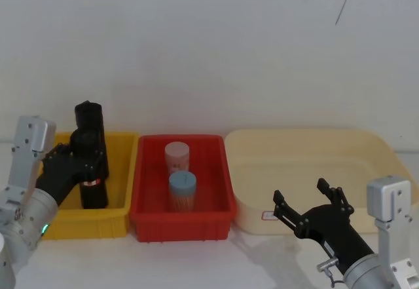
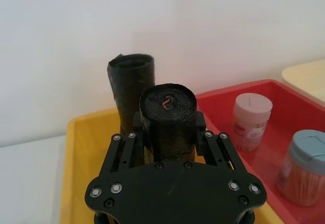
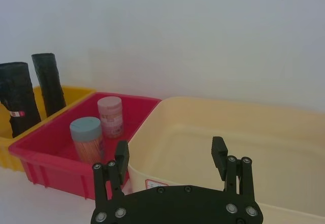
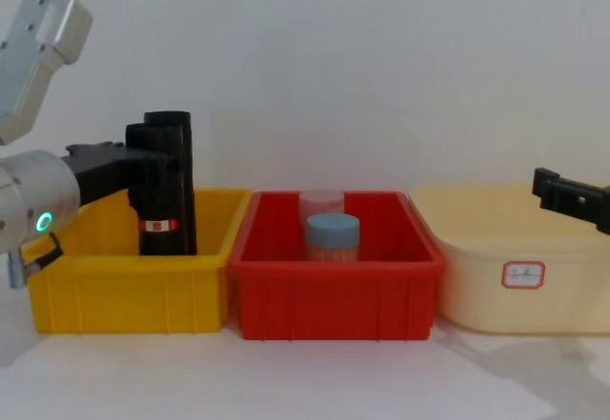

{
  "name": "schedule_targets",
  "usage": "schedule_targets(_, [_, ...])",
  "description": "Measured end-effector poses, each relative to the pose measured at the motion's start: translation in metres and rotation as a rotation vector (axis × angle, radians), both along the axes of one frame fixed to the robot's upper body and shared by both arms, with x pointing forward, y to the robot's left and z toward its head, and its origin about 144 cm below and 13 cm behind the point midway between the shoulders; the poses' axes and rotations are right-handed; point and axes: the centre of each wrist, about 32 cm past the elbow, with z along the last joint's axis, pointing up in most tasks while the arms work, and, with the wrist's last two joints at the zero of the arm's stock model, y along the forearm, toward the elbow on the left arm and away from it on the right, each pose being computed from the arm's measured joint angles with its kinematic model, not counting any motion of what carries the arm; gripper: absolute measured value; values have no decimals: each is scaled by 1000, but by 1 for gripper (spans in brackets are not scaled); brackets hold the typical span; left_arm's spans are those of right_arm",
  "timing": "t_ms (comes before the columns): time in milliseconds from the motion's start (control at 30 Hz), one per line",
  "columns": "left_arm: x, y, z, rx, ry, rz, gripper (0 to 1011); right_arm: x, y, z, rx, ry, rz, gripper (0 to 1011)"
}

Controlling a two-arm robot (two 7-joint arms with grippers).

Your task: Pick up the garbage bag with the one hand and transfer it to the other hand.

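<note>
Black left hand [image 2: 167, 128] clamps the garbage bag [image 2: 167, 104] upright in the yellow bin [image 2: 81, 148]; right hand [image 3: 170, 149] gapes empty.

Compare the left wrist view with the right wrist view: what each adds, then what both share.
Left wrist view: the left gripper shut on the garbage bag, seen end-on. Right wrist view: the right gripper open near the cream bin, and the bag's label band. Both: the yellow bin, the plain roll, the red bin, its pink-lidded jar and blue-lidded jar.
</note>
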Motion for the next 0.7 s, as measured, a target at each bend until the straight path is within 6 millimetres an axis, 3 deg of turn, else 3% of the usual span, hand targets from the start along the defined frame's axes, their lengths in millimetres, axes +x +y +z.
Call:
schedule_targets(300, [-7,3,13,-17,-46,-42,518,0,0,0,0,0,0,1000])
schedule_targets(700, [-21,4,47,-60,-193,-87,518,0,0,0,0,0,0,1000])
